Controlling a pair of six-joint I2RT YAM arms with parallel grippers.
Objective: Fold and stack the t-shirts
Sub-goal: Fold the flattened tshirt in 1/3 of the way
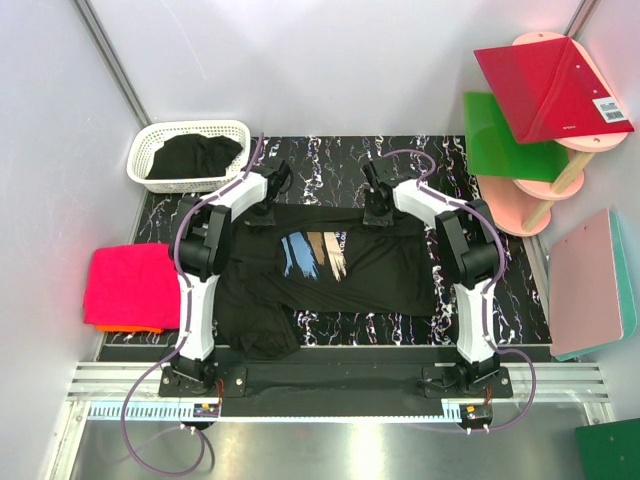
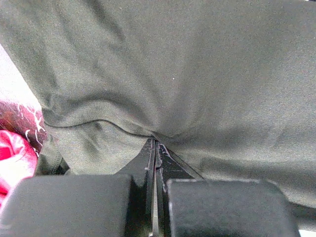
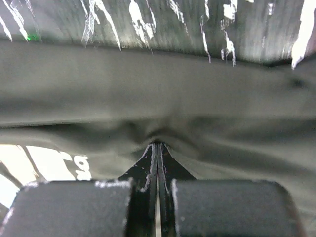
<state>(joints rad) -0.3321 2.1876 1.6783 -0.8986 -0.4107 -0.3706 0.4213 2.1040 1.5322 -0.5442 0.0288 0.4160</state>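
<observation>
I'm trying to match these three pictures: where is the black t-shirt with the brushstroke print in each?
Top view: printed t-shirt spread flat across mid-table.
Left wrist view: its black cloth fills most of the frame.
Right wrist view: a dark band across the middle, white lettering lower left.
Shared landmark: black marbled tabletop.

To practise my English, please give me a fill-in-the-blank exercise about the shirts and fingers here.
1. The shirt in the white basket is ____.
2. The left fingers and right fingers are both ____ on the printed shirt.
3. The folded pink shirt lies on the ____ side of the table.
Missing words: black; shut; left.
</observation>
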